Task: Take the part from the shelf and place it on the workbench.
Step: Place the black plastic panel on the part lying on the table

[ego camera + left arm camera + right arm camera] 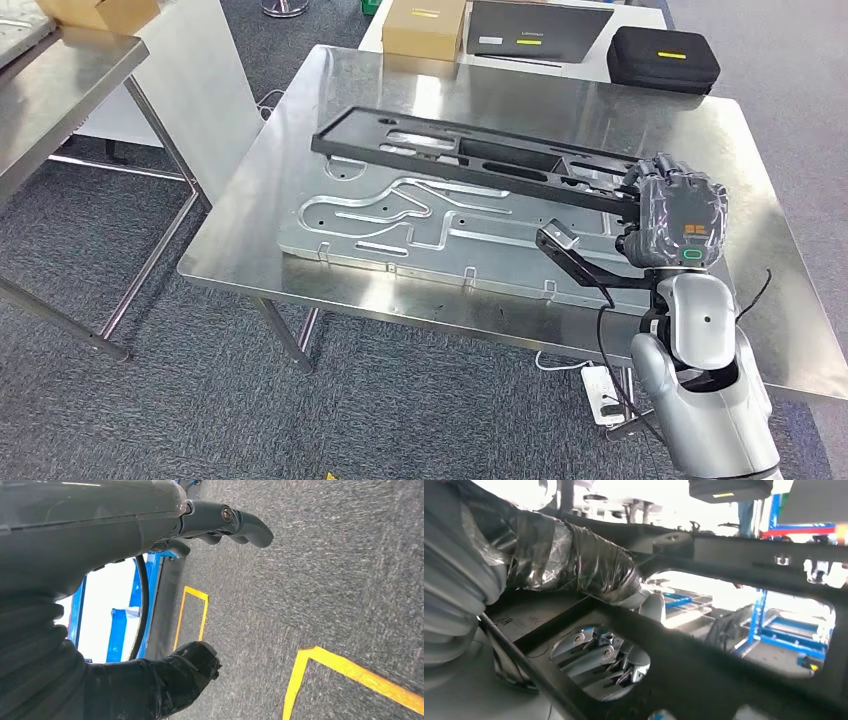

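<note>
Right hand (678, 213) is clamped onto the near-right end of the long black plastic frame part (470, 160), fingers curled over its rail, and the right wrist view has the taped thumb (589, 567) wrapped over the part's black edge, so that's a proper grasp. Silver right arm (700, 380) comes up from the lower right, over the workbench's front edge.

Going big to small: the shiny stainless steel workbench (300, 130) carries everything. On it lies a big flat silver metal plate with curvy grooves stamped in (400, 225), running along the front edge, closer to the front-left corner. The black frame part stretches diagonally above that plate, from near the left edge of the surface toward the right edge. It looks like its far-left end sits on the surface while the held end is a bit raised, but honestly I can't tell for sure from this angle.

Behind the back edge, on a white table: a tan cardboard box (424, 27), a dark flat laptop-looking slab (538, 32) and a black zip case with a yellow label (664, 58). Another steel table (60, 90) stands off to the left.

Left hand (220, 525) hangs over grey carpet with yellow floor tape (350, 672), fingers loosely apart, holding nothing.
</note>
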Tool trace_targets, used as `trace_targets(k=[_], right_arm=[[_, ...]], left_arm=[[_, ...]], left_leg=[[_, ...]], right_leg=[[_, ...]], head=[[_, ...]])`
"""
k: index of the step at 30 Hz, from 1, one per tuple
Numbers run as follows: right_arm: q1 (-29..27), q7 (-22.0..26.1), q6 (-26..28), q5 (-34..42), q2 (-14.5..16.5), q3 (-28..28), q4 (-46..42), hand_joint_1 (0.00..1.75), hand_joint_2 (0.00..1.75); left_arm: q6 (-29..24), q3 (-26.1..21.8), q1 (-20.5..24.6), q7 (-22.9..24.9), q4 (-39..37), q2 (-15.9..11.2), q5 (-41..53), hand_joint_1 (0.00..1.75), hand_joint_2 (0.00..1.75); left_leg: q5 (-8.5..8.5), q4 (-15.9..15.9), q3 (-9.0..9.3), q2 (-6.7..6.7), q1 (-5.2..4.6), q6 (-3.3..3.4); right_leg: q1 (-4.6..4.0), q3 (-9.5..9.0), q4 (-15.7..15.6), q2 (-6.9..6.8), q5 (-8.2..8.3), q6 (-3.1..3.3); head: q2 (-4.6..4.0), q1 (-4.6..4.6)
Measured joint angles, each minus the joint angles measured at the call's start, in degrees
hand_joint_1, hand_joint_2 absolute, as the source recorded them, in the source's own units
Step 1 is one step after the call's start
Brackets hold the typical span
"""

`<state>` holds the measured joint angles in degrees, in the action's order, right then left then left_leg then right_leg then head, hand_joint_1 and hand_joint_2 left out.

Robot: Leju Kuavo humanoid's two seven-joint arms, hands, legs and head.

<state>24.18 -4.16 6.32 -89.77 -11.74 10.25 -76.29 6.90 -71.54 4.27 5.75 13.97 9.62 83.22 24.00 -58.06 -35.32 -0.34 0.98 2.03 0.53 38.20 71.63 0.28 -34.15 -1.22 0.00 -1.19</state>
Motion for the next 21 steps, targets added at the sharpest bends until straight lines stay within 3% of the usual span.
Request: trace_targets(k=[1, 2, 3, 5, 6, 7, 9, 11, 13, 15, 16, 17, 18, 21], right_arm=[[0.3, -0.4, 0.2, 0.0, 0.0, -0.1, 1.0, 1.75, 1.75], [0.6, -0.9, 0.5, -0.1, 0.0, -0.2, 2.1, 1.75, 1.75], [1.2, -1.6, 1.0, -0.1, 0.0, -0.2, 3.5, 1.75, 1.75], [2.9, -3.3, 2.4, -0.2, 0.0, -0.2, 6.9, 1.75, 1.75], [3.9, -4.2, 3.4, -0.2, 0.1, -0.2, 8.8, 1.75, 1.75], [5.0, -5.2, 4.3, -0.2, 0.1, -0.2, 10.9, 1.75, 1.75], [7.1, -7.1, 6.0, -0.2, 0.1, -0.1, 15.2, 1.75, 1.75], [8.5, -8.1, 6.7, -0.2, 0.2, 0.0, 18.7, 1.75, 1.75], [9.5, -8.3, 7.0, -0.2, 0.4, 0.1, 21.1, 1.75, 1.75], [10.3, -8.5, 7.1, -0.2, 0.7, 0.3, 23.6, 1.75, 1.75], [10.7, -8.7, 7.1, -0.2, 0.9, 0.3, 24.9, 1.75, 1.75], [11.1, -8.9, 7.1, -0.2, 1.1, 0.4, 26.3, 1.75, 1.75], [11.6, -9.2, 7.1, -0.2, 1.3, 0.5, 27.9, 1.75, 1.75], [13.4, -10.1, 7.7, -0.3, 1.7, 0.9, 32.9, 1.75, 1.75]], left_arm=[[0.1, 0.0, 0.0, 0.0, 0.0, 0.0, 0.1, 0.00, 1.75], [0.2, 0.0, 0.1, 0.0, 0.0, 0.0, 0.3, 0.00, 1.75], [0.3, 0.0, 0.1, 0.0, 0.0, 0.0, 0.5, 0.00, 1.75], [0.5, 0.1, 0.1, -0.1, 0.0, 0.0, 1.0, 0.00, 1.75], [0.7, 0.1, 0.2, -0.2, -0.1, 0.0, 1.3, 0.00, 1.75], [0.8, 0.1, 0.2, -0.3, -0.1, 0.0, 1.5, 0.00, 1.75], [1.1, 0.3, 0.3, -0.5, -0.1, 0.0, 1.9, 0.00, 1.75], [1.2, 0.4, 0.3, -0.6, -0.1, -0.1, 2.0, 0.00, 1.75], [1.2, 0.5, 0.3, -0.7, -0.1, -0.2, 2.0, 0.00, 1.75], [1.3, 0.5, 0.3, -0.7, -0.2, -0.4, 2.1, 0.00, 1.75], [1.5, 0.5, 0.3, -0.7, -0.2, -0.5, 2.2, 0.00, 1.75], [1.8, 0.5, 0.2, -0.8, -0.2, -0.5, 2.2, 0.00, 1.75], [2.2, 0.5, 0.2, -0.8, -0.2, -0.5, 2.2, 0.00, 1.75], [3.2, 0.6, 0.3, -1.1, -0.2, -0.5, 2.2, 0.00, 1.75]], left_leg=[[0.14, -0.1, 0.05, -0.02, -0.01, 0.06], [0.28, -0.1, 0.14, -0.06, -0.01, 0.06], [0.44, -0.2, 0.30, -0.09, -0.02, -0.01], [0.74, -0.3, 0.68, -0.13, -0.04, -0.23], [0.83, -0.3, 0.74, -0.13, -0.11, -0.42], [0.84, -0.3, 0.70, -0.13, -0.17, -0.65], [0.73, -0.2, 0.60, -0.12, -0.26, -1.22], [1.25, -0.7, 0.43, -0.09, -0.28, -1.74], [3.82, -4.7, -1.28, -0.04, -0.27, -2.11], [7.43, -12.5, -4.83, -0.01, -0.23, -2.38], [8.39, -15.5, -6.33, -0.01, -0.22, -2.50], [8.25, -16.7, -6.94, -0.01, -0.21, -2.58], [6.96, -15.4, -6.37, 0.01, -0.20, -2.59], [1.85, -4.1, -0.98, 0.01, -0.22, -2.27]], right_leg=[[0.15, 1.68, 2.5, -0.01, -0.35, -0.18], [0.26, 2.42, 3.1, -0.03, 0.39, -0.28], [0.32, 1.91, 1.2, -0.05, 2.27, -0.25], [0.23, -1.40, -6.6, -0.09, 6.72, 0.21], [0.04, -2.90, -10.1, -0.09, 8.05, 0.55], [-0.16, -3.79, -12.1, -0.10, 8.55, 0.85], [-0.45, -4.10, -13.0, -0.10, 8.47, 1.27], [-0.08, -4.47, -13.6, -0.24, 8.80, 1.87], [0.25, -4.83, -14.2, -0.41, 9.12, 2.51], [0.14, -4.83, -14.2, -0.46, 9.10, 2.77], [0.11, -4.83, -14.2, -0.46, 9.06, 2.80], [0.10, -4.84, -14.1, -0.45, 9.01, 2.80], [0.11, -4.88, -14.0, -0.42, 8.92, 2.75], [0.04, -4.87, -13.2, -0.38, 8.28, 2.10]], head=[[0.00, -0.01], [0.00, -0.01], [0.00, 0.00], [0.00, -0.01], [0.01, 0.00], [0.01, -0.01], [0.01, 0.00], [0.00, -0.02], [0.00, -0.07], [0.00, -0.08], [0.00, -0.08], [0.00, -0.08], [0.00, -0.08], [0.00, -0.07]])
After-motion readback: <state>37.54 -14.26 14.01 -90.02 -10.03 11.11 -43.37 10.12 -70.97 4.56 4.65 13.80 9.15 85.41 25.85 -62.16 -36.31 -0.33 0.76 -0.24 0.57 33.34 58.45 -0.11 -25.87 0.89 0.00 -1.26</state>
